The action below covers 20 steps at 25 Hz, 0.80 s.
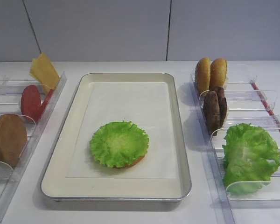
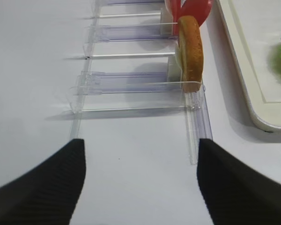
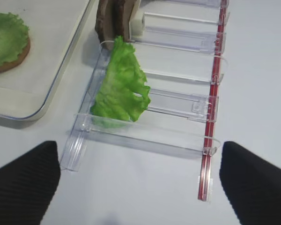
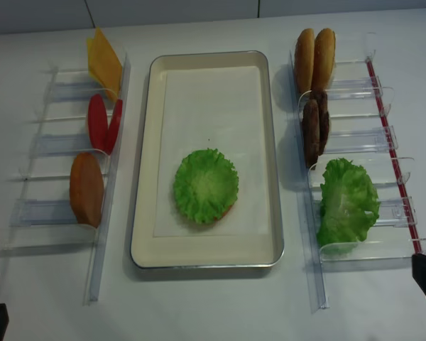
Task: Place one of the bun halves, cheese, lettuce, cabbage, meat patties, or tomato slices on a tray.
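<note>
While the lettuce [image 1: 119, 143] lies flat on a bun half [image 3: 11, 58] near the middle of the tray [image 1: 176, 140], both grippers sit well back from it, near the front edge of the table. The right gripper [image 3: 140, 180] shows its two dark fingers [image 3: 255, 183] spread wide apart with nothing between them; just ahead of it is the right-hand clear rack [image 3: 145, 136], where the bulkier folded green leaf [image 3: 122, 86] leans in the nearest slot, the meat patties [image 1: 214, 108] stand behind it and two more bun halves [image 1: 210, 73] at the far end. The tray and its lettuce lie off to that gripper's left, apart from it. The left gripper [image 2: 140, 183] likewise has its fingers [image 2: 42, 187] wide apart and empty — ahead of it stands the left rack [image 2: 140, 86] with an upright bun half [image 2: 191, 54] nearest, then the tomato slices [image 1: 33, 102], then the cheese [image 1: 44, 71] at the back. The tray lies to that gripper's right.
</note>
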Each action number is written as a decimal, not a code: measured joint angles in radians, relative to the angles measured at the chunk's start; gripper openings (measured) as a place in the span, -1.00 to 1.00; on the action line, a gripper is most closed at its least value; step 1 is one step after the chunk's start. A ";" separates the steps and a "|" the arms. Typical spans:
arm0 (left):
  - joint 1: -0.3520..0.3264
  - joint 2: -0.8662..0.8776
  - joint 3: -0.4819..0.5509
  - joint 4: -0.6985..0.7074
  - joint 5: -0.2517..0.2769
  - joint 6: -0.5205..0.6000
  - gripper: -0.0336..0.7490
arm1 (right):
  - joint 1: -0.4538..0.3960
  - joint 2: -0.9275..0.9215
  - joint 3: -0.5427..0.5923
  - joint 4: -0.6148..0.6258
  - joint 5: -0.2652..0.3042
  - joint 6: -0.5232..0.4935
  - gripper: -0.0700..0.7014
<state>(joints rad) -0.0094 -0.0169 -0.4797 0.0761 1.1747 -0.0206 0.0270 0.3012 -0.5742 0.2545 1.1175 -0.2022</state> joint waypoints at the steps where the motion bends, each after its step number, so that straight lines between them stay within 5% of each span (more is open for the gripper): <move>1: 0.000 0.000 0.000 0.000 0.000 0.000 0.30 | 0.000 -0.030 0.004 -0.008 0.002 0.007 0.97; 11: 0.000 0.000 0.000 0.000 0.000 0.000 0.30 | 0.000 -0.304 0.090 -0.067 0.021 0.020 0.97; 20: 0.000 0.000 0.000 0.000 0.000 0.000 0.30 | 0.000 -0.317 0.092 -0.069 0.018 0.023 0.85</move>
<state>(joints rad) -0.0094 -0.0169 -0.4797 0.0761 1.1747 -0.0206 0.0270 -0.0162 -0.4826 0.1850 1.1360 -0.1796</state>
